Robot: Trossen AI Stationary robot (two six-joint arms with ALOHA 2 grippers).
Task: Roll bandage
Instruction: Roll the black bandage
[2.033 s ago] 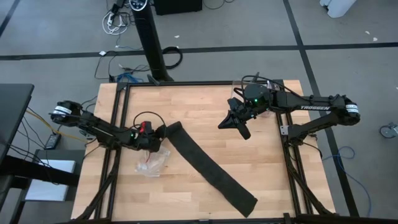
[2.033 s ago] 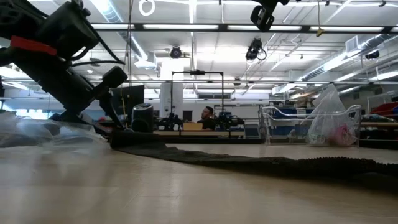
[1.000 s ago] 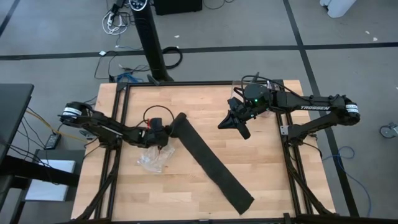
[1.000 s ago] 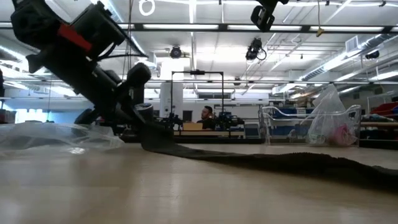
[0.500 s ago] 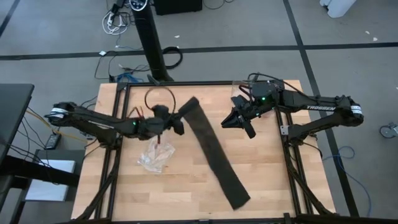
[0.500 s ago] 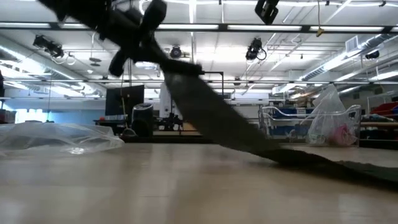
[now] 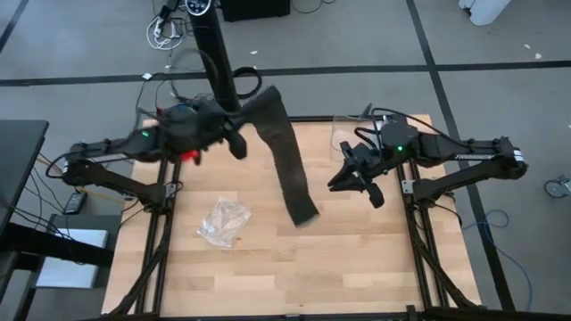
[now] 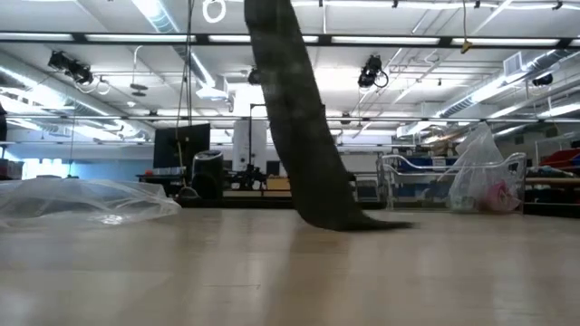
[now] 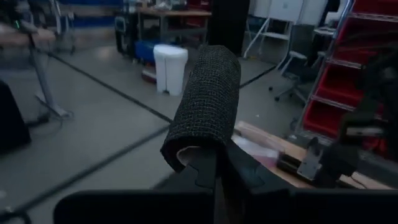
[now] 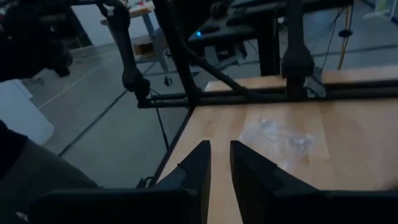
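Note:
The bandage (image 7: pixel 287 156) is a long dark fabric strip. It hangs slanting from my raised left gripper (image 7: pixel 244 114) above the table's far left. Only its lower end (image 8: pixel 349 219) lies on the wood. In the left wrist view its upper end (image 9: pixel 205 102) curls over my left gripper (image 9: pixel 219 167), which is shut on it. My right gripper (image 7: pixel 359 185) hovers right of the strip, over the table's right half. In the right wrist view my right gripper (image 10: pixel 220 163) is narrowly open with nothing between its fingers. My left gripper pinches the bandage's upper end (image 9: pixel 200 151) between its two fingers, and the fabric arches over the fingertips in a curl. One layer or several, I cannot tell. The strip hangs down from the hold, and its lower end (image 7: pixel 305 214) rests on the table.
A crumpled clear plastic bag (image 7: pixel 223 223) lies on the table's left half, near the hanging strip. A clear sheet (image 10: pixel 280 138) lies by the far right edge. Black frame rails (image 7: pixel 165 223) run along both sides of the table. Bare wood (image 7: pixel 294 276) lies toward the near edge.
My left gripper has closed on the bandage's end, risen and swung toward the far edge. The strip, which lay slantwise along the table, is lifted until only its lower end stays on the wood. My right gripper has shifted slightly toward the near right.

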